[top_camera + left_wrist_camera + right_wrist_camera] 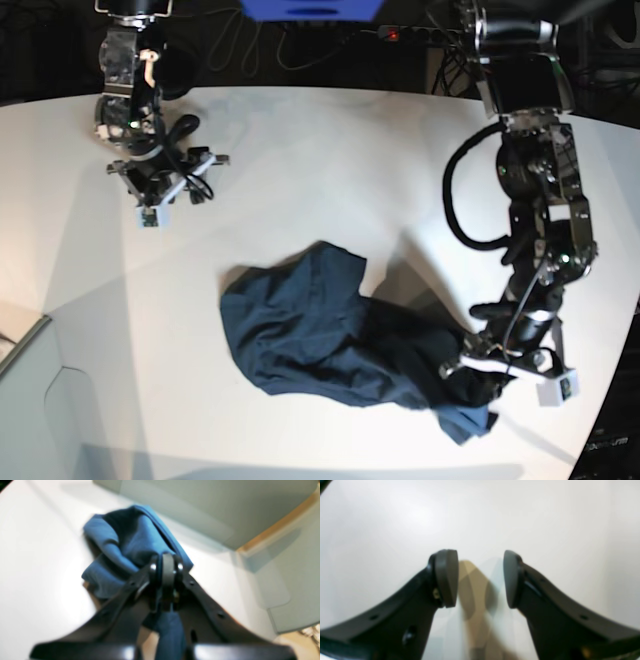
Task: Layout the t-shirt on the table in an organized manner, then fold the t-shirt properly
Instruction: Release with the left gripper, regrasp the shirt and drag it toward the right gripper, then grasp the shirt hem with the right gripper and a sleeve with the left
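Pinched tight on a fold of the t-shirt [130,542] at the left gripper [167,567], near the table [320,150] edge on that arm's side, though too blurry to say which hem or corner. Spread wide and holding nothing over bare white top at the right gripper [480,578], well apart from the cloth. Rest of the shirt heaped in a crumpled mound mid-table. Looks like still the layout step; next probably needs dragging that edge outward to spread it flat, with a second grab somewhere on the bunch.
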Controlling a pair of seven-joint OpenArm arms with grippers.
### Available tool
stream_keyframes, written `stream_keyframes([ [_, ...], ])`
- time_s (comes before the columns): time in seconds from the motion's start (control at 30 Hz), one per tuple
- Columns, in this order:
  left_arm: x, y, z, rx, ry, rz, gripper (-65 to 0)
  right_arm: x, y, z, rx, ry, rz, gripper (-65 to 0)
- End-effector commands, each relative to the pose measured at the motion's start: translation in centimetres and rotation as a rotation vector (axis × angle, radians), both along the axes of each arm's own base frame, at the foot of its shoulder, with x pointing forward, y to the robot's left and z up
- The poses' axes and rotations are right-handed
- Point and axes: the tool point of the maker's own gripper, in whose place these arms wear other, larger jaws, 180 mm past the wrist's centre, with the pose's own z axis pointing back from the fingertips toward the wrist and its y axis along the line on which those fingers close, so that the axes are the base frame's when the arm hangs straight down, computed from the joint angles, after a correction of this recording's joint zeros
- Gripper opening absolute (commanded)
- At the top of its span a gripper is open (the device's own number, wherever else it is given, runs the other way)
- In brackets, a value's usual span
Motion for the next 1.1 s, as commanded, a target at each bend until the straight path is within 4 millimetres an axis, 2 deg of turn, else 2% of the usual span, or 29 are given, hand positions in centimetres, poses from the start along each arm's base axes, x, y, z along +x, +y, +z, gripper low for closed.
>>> stream_keyframes([
  [0.0, 0.2, 0.8, 1.9, 0.003, -0.065, 0.018, -64.9, 0.0, 0.0, 0.3, -0.001, -0.006, 0.008, -35.8],
  [0.23, -1.4, 4.7, -0.9, -0.008, -0.001, 0.114, -64.9, 0.1, 2.6, 0.4, 0.033, -0.015, 0.044, -35.8],
  [0.37, -2.5, 6.6, -2.3, -0.017, 0.036, 0.167, -64.7, 1.9, 4.6, 3.2, 0.040, -0.096, 0.092, -35.6],
  [0.47, -3.5, 7.2, -3.8, -0.017, 0.076, 0.180, -63.9, 3.5, 6.2, 5.1, 0.059, -0.153, 0.114, -35.6],
  [0.53, -4.3, 7.0, -4.6, -0.035, 0.095, 0.174, -59.1, 4.4, 7.3, 5.7, 0.068, -0.174, 0.138, -35.6],
  [0.63, -5.8, 6.6, -5.8, -0.071, 0.124, 0.162, -44.4, 5.8, 8.7, 6.7, 0.079, -0.204, 0.170, -35.6],
  [0.67, -6.4, 7.2, -5.7, -0.057, 0.124, 0.165, -38.0, 6.3, 9.3, 7.1, 0.082, -0.215, 0.186, -35.6],
  [0.73, -7.9, 8.1, -6.2, -0.038, 0.141, 0.182, -31.5, 7.3, 9.9, 7.3, 0.085, -0.223, 0.202, -35.6],
  [0.83, -9.5, 9.3, -6.2, -0.024, 0.144, 0.218, -31.2, 8.8, 10.1, 7.3, 0.087, -0.223, 0.206, -35.6],
  [0.97, -10.9, 12.8, -6.3, -0.020, 0.150, 0.314, -30.9, 10.2, 10.7, 7.2, 0.092, -0.220, 0.222, -35.6],
  [1.07, -11.8, 14.9, -8.9, -0.043, 0.219, 0.369, -30.9, 11.0, 10.9, 7.6, 0.091, -0.230, 0.228, -35.6],
])
